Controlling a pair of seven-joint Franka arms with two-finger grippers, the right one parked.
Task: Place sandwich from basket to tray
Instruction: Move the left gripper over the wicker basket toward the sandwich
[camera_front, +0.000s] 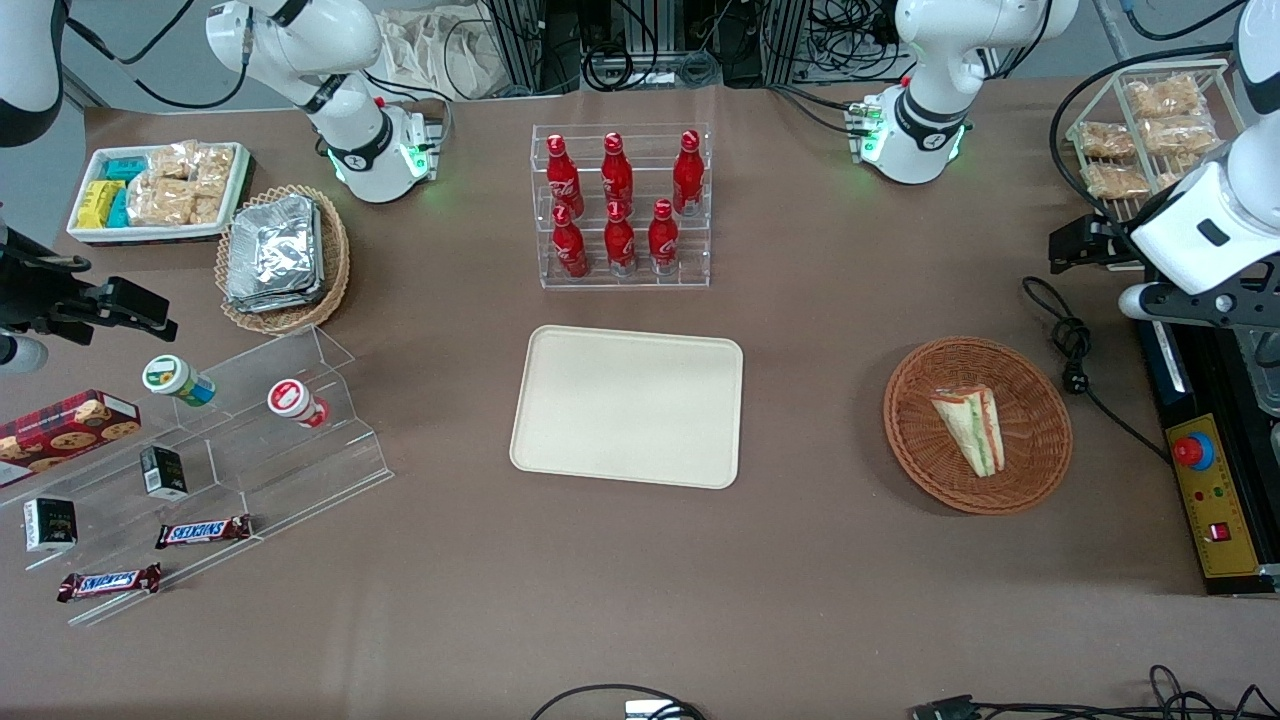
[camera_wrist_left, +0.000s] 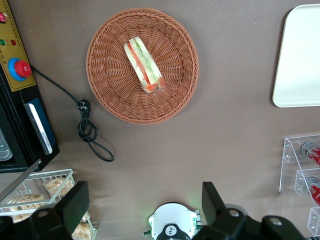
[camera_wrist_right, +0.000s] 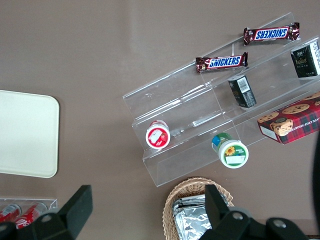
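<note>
The sandwich (camera_front: 970, 428), a white bread wedge with green and orange-pink filling, lies in the round reddish-brown wicker basket (camera_front: 915, 440) toward the working arm's end of the table. The left wrist view also shows the sandwich (camera_wrist_left: 144, 72) in the basket (camera_wrist_left: 107, 80). The cream tray (camera_front: 627, 420) lies bare mid-table, beside the basket; its corner shows in the wrist view (camera_wrist_left: 300, 55). My left gripper (camera_front: 1075, 243) hangs high above the table, farther from the front camera than the basket. It is open and empty (camera_wrist_left: 144, 205), its fingers (camera_wrist_left: 75, 206) wide apart.
A clear rack of red bottles (camera_front: 620, 205) stands farther back than the tray. A wire rack of snack packets (camera_front: 1150, 130) and a control box with a red button (camera_front: 1205, 490) sit at the working arm's end. A black cable (camera_front: 1070, 345) lies beside the basket.
</note>
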